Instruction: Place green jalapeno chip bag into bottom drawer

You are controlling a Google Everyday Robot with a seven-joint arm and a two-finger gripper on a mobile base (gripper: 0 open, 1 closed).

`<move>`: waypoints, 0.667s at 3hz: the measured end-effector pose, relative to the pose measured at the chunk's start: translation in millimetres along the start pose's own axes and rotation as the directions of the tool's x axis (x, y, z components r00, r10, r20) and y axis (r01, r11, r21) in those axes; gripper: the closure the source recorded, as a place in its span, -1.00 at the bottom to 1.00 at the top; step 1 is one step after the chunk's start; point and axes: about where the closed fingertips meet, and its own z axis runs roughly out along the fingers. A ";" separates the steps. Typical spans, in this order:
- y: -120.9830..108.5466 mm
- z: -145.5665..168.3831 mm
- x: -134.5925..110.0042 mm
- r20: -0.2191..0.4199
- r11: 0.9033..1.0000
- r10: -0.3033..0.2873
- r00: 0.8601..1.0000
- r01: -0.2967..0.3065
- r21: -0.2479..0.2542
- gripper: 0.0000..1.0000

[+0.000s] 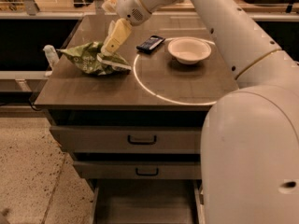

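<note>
My end effector (pixel 107 50) hangs over the far left part of the table (pixel 187 85), its tip down at the top of the green jalapeno chip bag (pixel 86 59). I cannot tell how far open it is, or whether it has hold of the bag. The bag lies crumpled on the table toward 10 o'clock. A dark slab (pixel 150 43) lies at 3 o'clock from my end effector, with a white bowl (pixel 189 50) beyond it. At 6 o'clock, under two shut drawers (pixel 140 139), the bottom drawer (pixel 145 204) stands pulled out.
</note>
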 end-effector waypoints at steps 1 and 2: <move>-7.6 33.4 18.0 0.028 0.999 0.036 0.999 -0.035 -0.018 -1.00; -13.1 60.9 28.0 0.044 0.998 0.052 0.998 -0.051 -0.027 -1.00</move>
